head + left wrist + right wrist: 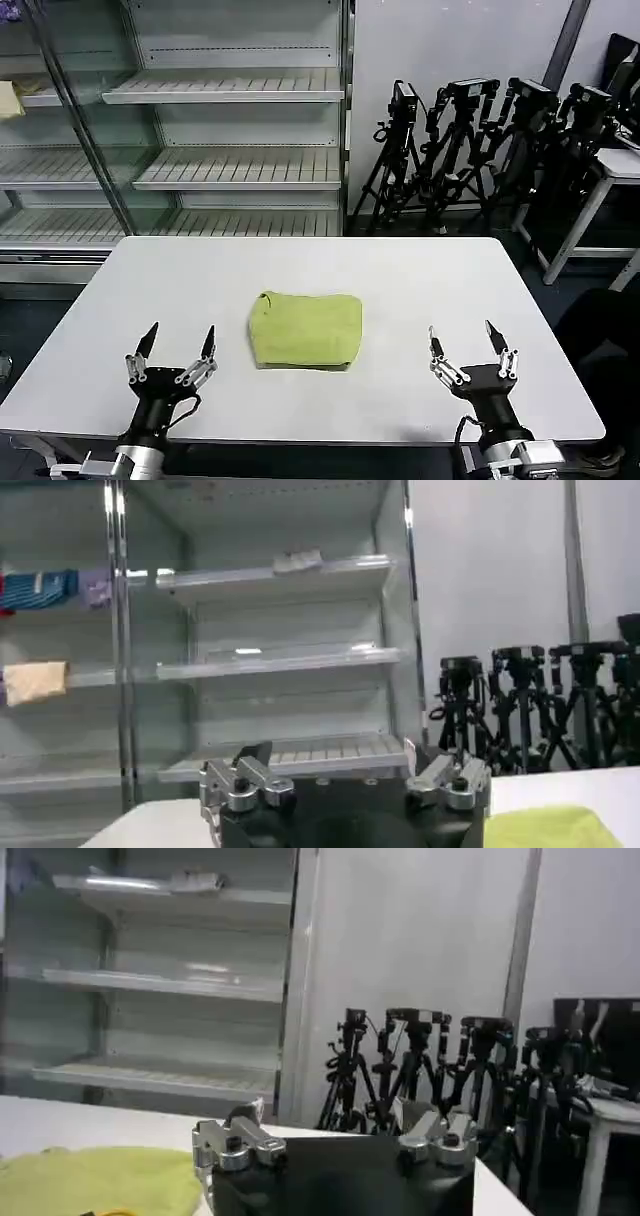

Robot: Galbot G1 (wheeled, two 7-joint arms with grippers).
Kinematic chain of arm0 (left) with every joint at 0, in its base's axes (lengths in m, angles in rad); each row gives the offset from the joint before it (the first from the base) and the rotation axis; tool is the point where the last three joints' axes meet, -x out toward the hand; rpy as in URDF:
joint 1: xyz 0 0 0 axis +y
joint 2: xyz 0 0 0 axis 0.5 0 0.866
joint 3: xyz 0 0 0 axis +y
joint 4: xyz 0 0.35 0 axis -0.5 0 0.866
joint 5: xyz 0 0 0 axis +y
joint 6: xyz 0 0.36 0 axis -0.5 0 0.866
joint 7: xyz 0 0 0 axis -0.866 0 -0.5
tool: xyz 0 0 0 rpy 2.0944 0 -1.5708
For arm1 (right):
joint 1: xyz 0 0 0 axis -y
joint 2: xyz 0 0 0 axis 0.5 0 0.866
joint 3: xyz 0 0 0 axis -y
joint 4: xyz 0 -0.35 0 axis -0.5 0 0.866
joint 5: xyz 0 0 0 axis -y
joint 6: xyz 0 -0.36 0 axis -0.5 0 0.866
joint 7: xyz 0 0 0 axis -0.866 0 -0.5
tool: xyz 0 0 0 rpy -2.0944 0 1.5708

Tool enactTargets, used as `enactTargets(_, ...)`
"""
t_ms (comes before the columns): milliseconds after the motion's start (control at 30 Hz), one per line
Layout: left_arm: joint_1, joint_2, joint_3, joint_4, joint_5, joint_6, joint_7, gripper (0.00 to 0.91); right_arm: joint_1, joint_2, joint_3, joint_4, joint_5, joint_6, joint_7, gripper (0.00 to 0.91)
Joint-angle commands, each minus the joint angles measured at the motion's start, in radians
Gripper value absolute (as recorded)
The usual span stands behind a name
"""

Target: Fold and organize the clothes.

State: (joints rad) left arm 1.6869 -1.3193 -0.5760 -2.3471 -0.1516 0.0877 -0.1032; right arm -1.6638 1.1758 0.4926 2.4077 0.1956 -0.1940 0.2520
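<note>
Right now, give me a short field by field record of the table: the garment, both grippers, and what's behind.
garment: lime yellow-green T-shirt, folded into a compact bundle at mid-table
surface: white table
left gripper: open, over the table's near edge on the shirt's left, apart from it
right gripper: open, near edge on the shirt's right, apart from it
behind: shelving unit, camera tripods
</note>
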Motion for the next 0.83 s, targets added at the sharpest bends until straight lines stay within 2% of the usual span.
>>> enactTargets(33,0.035,-0.009,-0.015,-0.015,0.026,-0.006,0.006,0.907,0.002,-0.008,-0.012,-0.002,-0.002,0.008,-0.003,0.907)
enactTargets(400,0.055,-0.009,-0.015,-0.026,-0.01,0.009,0.017,0.907,0.025,-0.013,-0.024,-0.028,-0.002,0.004,0.001,0.907)
enactTargets(600,0.05,-0.006,-0.015,-0.034,-0.037,0.018,0.032,0.907,0.043,-0.006,-0.032,-0.041,0.005,0.013,0.024,0.907)
enactTargets(700,0.053,-0.002,-0.02,-0.04,-0.05,0.019,0.037,0.907,0.048,-0.009,-0.033,-0.047,0.017,0.011,-0.011,0.907)
enactTargets(833,0.061,-0.001,-0.021,-0.048,-0.057,0.023,0.041,0.907,0.055,-0.005,-0.038,-0.049,0.012,0.017,-0.01,0.907)
